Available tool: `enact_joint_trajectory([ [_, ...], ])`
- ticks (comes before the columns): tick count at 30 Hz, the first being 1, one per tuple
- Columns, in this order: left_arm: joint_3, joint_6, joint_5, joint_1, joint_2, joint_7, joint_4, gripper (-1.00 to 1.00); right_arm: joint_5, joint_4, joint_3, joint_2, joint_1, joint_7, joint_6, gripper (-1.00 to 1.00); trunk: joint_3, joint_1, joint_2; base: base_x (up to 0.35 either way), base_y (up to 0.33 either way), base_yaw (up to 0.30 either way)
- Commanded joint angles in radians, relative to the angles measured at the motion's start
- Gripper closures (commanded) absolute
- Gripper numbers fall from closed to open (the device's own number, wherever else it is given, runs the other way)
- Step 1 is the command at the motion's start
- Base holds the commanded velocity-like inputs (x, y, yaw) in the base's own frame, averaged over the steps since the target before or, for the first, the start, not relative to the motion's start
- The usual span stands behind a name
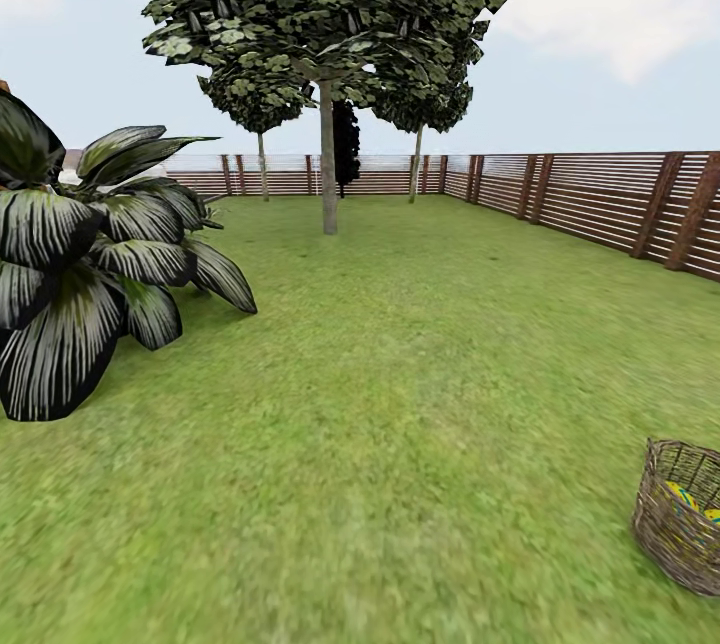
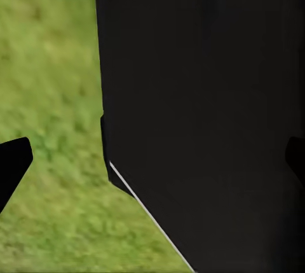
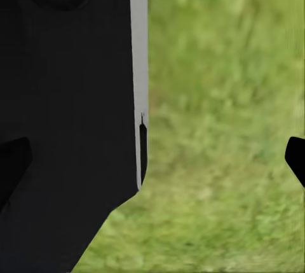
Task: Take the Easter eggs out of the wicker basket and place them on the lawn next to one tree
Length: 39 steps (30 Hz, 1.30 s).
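Task looks barely started, by my read: wicker basket point(image 1: 682, 514) sits at lower right of the head view, cut by the frame edge, w/ at least one Easter egg point(image 1: 682, 495) inside; yellow w/ a blue-green band peeking over the rim. Can't tell how many eggs are in there. None lie on the lawn point(image 1: 400, 404) by any tree. All left to do: reach basket, lift eggs out, carry them over.

Basket: brown open weave, braided rim, round, upright on the grass. Nearest candidate tree point(image 1: 328, 164) stands upper centre, pale straight trunk, well apart from basket. Striped broad-leaved plant point(image 1: 90, 264) at left, slat fence point(image 1: 600, 199) at right.

Left gripper point(image 2: 152, 158) fingertips sit wide apart at the wrist view's edges, nothing btwn them but the robot's dark body; right gripper point(image 3: 152, 158) likewise apart, empty.
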Motion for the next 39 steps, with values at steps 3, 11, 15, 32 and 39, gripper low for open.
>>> enact_joint_trajectory([
  [3, 0.002, 0.002, 0.002, 0.001, -0.033, 0.01, -0.007, -1.0, -0.004, -0.038, -0.006, 0.002, 0.0, -0.002, -0.001, -1.0, -0.001, 0.0, 0.0, 0.0, 0.0, 0.0],
  [11, 0.012, 0.019, 0.061, 0.001, -0.036, -0.002, -0.096, -1.0, 0.011, -0.141, -0.001, 0.002, 0.0, 0.0, 0.005, -1.0, -0.001, 0.0, 0.0, 0.0, 0.0, 0.0],
  [15, 0.021, 0.26, 0.186, -0.007, 0.034, -0.012, -0.308, -1.0, 0.026, -0.401, 0.002, 0.004, 0.0, -0.001, 0.174, -1.0, -0.001, 0.0, 0.0, 0.0, 0.0, 0.0],
  [32, 0.092, 0.877, 0.357, -0.445, 0.129, 0.146, -0.652, -1.0, 0.082, -0.921, 0.003, 0.012, -0.331, -0.011, 0.969, -1.0, -0.001, 0.0, 0.0, 0.0, 0.0, 0.0],
  [39, 0.089, 0.888, 0.356, -0.451, 0.117, 0.138, -0.645, -1.0, 0.081, -0.917, -0.001, 0.009, -0.336, -0.011, 0.967, -1.0, -0.001, 0.0, 0.0, 0.0, 0.0, 0.0],
])
